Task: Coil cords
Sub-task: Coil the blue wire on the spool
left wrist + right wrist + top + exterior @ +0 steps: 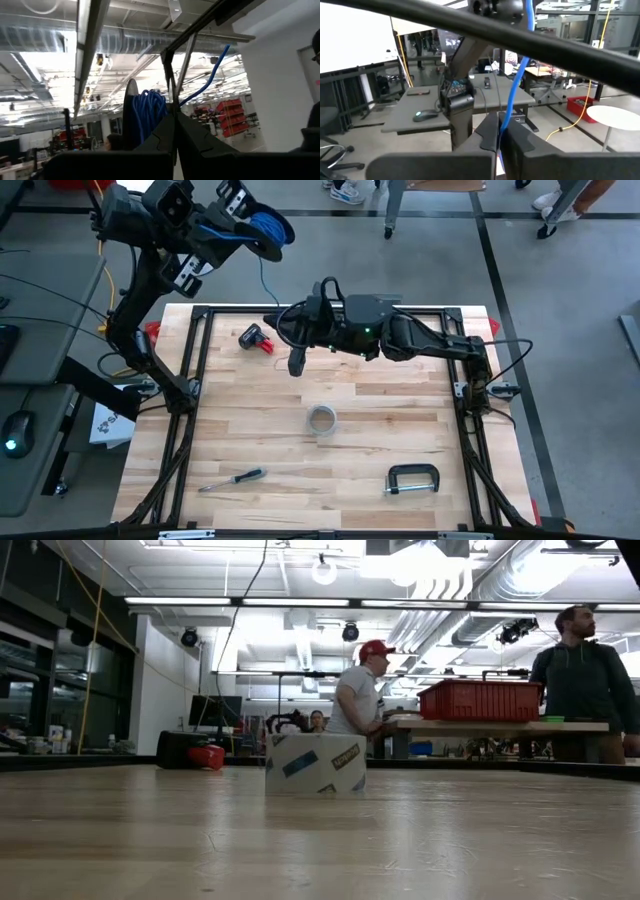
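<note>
My right pincer (498, 137) is pinched tight on the blue cord (516, 85), the strand running up from between my fingertips toward my other arm. I hold it over the far edge of the table (400, 430), near the middle, so the line is taut enough to wind, I judge. My left pincer (236, 202) is raised beyond the far left corner, off the table altogether, its fingers closed together with a bundle of blue loops (149, 109) hanging beside them; whether those fingertips actually clamp the cord I cannot tell. Keeping the coil high and clear likely leaves room for the free strand to swing round.

On the table, untouched, sit a roll of tape (321, 419) near the centre, a red and black tool (256, 337) toward the far left corner, a screwdriver (232, 479) toward the near left, and a clamp (412, 479) toward the near right. A pale grey cord I cannot find.
</note>
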Controlling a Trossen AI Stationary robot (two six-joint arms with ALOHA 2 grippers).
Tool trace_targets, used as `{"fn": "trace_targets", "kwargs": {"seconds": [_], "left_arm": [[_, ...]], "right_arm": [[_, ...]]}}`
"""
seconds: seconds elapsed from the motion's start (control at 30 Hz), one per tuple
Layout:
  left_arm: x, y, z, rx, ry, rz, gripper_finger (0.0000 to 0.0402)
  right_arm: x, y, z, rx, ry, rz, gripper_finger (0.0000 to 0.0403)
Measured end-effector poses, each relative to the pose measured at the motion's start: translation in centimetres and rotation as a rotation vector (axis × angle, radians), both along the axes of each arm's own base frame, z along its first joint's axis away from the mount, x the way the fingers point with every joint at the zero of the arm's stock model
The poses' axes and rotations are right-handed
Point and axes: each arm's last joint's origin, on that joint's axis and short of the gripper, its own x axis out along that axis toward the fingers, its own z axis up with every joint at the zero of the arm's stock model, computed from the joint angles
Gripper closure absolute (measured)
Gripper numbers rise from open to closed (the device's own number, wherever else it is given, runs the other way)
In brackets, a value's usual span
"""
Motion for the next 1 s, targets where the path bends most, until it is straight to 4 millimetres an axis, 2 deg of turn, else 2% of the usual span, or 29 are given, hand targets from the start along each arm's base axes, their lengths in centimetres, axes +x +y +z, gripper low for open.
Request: {"fn": "trace_targets", "kwargs": {"seconds": [0.2,0.37,0.63,0.77,0.87,1.0], "left_arm": [[-1.3,1.0,0.3,-0.006,-0.008,0.064,0.0401],[-2.6,1.7,0.2,-0.068,0.073,0.142,0.0401],[-2.5,3.1,-2.1,-0.241,0.365,0.204,0.0401],[-2.4,3.4,-3.0,-0.299,0.467,0.213,0.0401],[-2.3,3.5,-3.4,-0.309,0.498,0.218,0.0401],[-3.0,3.5,-2.9,-0.282,0.456,0.245,0.0401]], "right_arm": [[-0.8,0.4,0.0,-0.004,0.060,-0.030,0.0402],[-2.5,0.4,0.7,0.015,0.108,-0.029,0.0402],[-5.7,1.1,3.2,0.008,0.064,-0.001,0.0403],[-6.6,1.2,3.7,-0.013,0.068,0.002,0.0403],[-7.5,1.3,4.1,-0.012,0.080,0.006,0.0403],[-8.3,1.7,4.2,-0.005,0.107,0.010,0.0403]]}}
